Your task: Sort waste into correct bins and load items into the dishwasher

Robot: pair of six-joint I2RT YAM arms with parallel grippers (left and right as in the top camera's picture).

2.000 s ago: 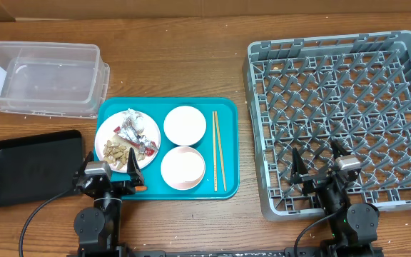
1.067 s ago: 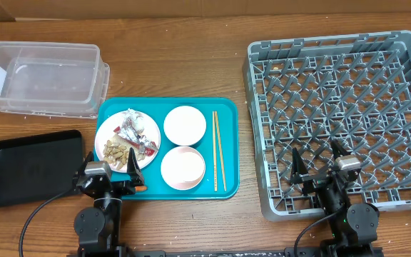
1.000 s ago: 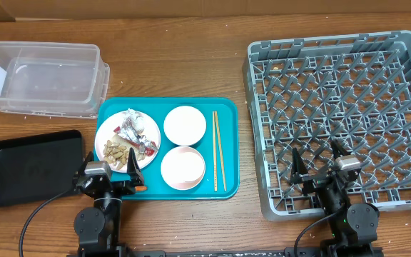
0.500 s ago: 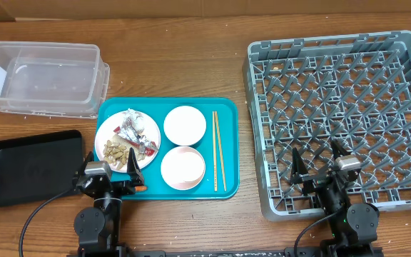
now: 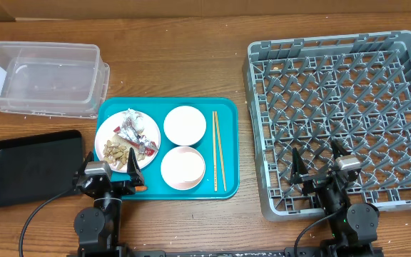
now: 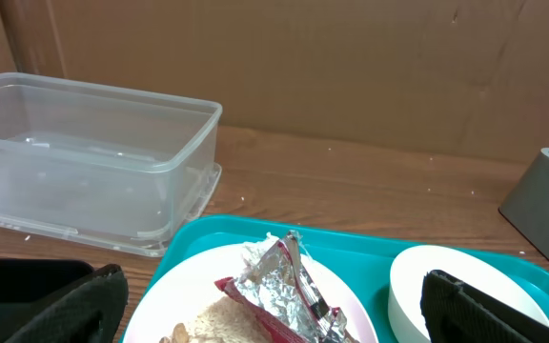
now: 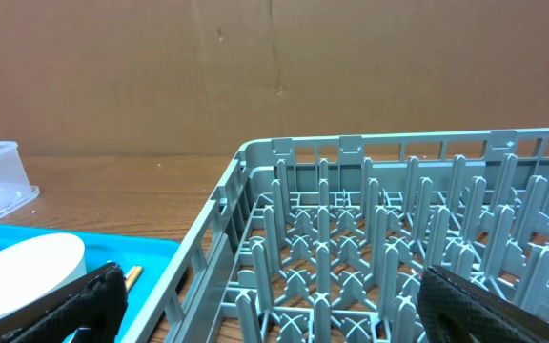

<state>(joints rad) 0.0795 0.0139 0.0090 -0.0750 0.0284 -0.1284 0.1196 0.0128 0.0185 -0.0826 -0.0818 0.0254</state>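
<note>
status at inspection; the left gripper (image 5: pixel 109 170) sits at the near edge of the teal tray (image 5: pixel 228 121), jaws spread wide with nothing clamped between them; the right gripper (image 5: pixel 318 168) sits over the near edge of the dish rack (image 5: pixel 341 93), jaws likewise spread wide and empty.

the round white plate (image 5: pixel 102 127) lies in the left part of the teal tray; on it are a crumpled red-and-white wrapper (image 5: pixel 131 130) toward the far side and tan food scraps (image 5: pixel 116 150) toward the near side; the left wrist view shows the wrapper's silvery inner face standing up from the plate.

two white bowls occupy the middle of the tray, the far bowl (image 5: pixel 185 125) and the near bowl (image 5: pixel 183 168), just beside each other, both upright; the chopsticks (image 5: pixel 218 150) lie side by side along the tray's right side, pointing away from the robot.

the clear tub (image 5: pixel 45 75) stands on the table (image 5: pixel 191 57) at far left, beyond the tray; the black tray (image 5: pixel 27 168) lies flat at near left, just beside the teal tray; neither shows any contents; the grey dish rack stands to the right of the tray, apart from it, with no dishes among its pegs.
</note>
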